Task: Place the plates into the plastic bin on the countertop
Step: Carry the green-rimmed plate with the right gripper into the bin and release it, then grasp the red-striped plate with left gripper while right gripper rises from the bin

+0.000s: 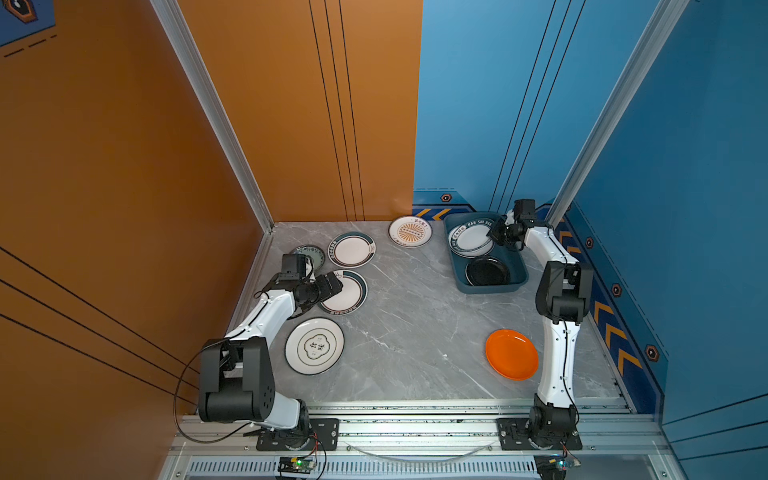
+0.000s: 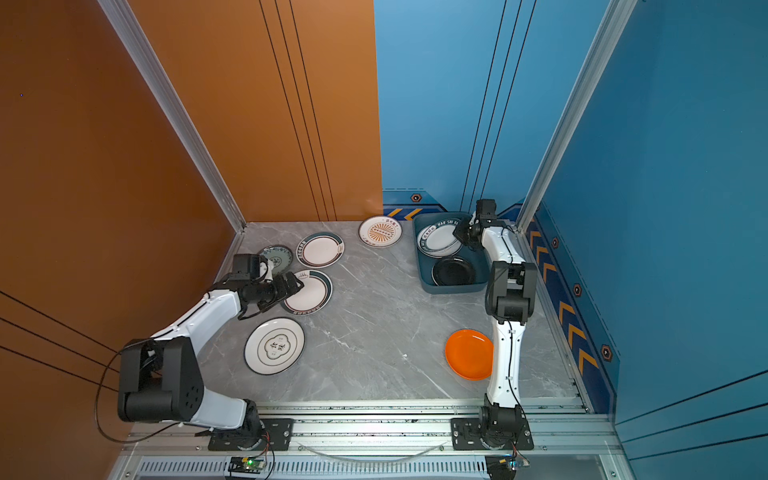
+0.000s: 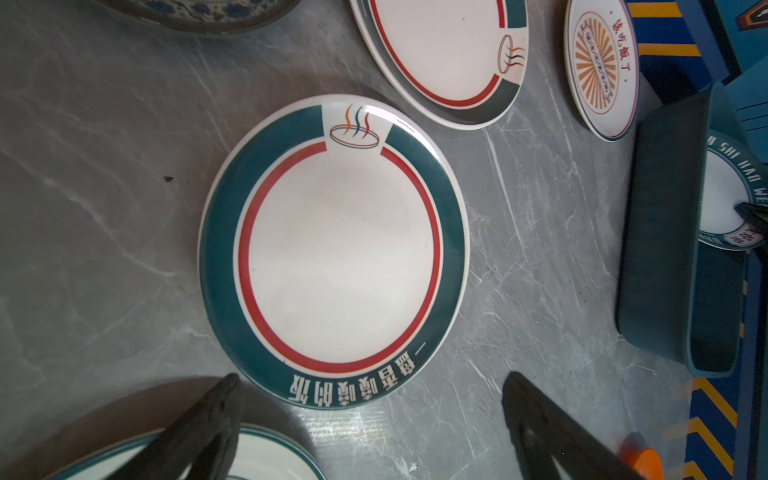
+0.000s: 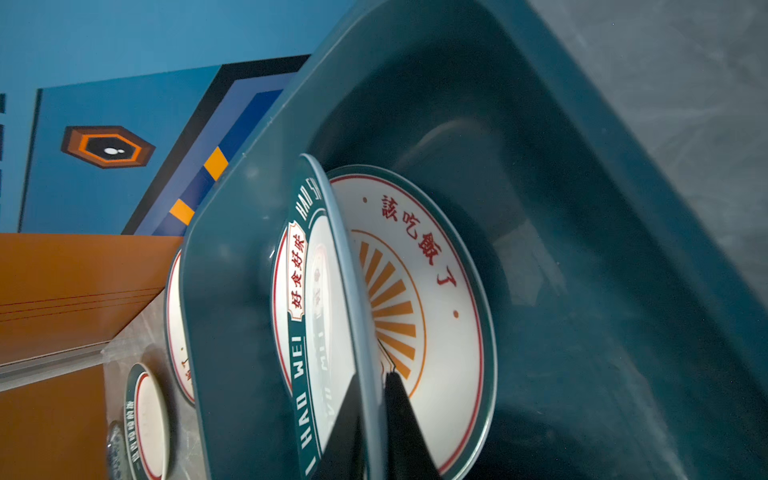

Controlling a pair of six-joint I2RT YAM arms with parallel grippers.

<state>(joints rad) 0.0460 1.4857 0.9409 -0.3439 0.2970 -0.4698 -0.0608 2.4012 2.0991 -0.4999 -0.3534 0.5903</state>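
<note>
The dark teal plastic bin [image 1: 490,289] stands at the back right of the countertop [image 1: 415,332]. In it lie a black plate [image 1: 487,271] and a sunburst plate [image 4: 436,291]. Over the sunburst plate, a green-rimmed lettered plate [image 4: 320,291] is tilted, with my right gripper [image 4: 374,376] shut on its rim. My left gripper [image 3: 372,377] hangs open just above the near edge of a green-and-red-rimmed plate [image 3: 336,257], holding nothing. Both grippers show in a top view, the right gripper [image 1: 492,235] and the left gripper [image 1: 338,286].
Loose on the countertop are another sunburst plate [image 1: 410,231], a green-rimmed plate [image 1: 352,249], a teal patterned plate [image 1: 309,254], a cream plate [image 1: 314,346] by the left arm and an orange plate [image 1: 511,354] by the right arm. Walls close in on both sides.
</note>
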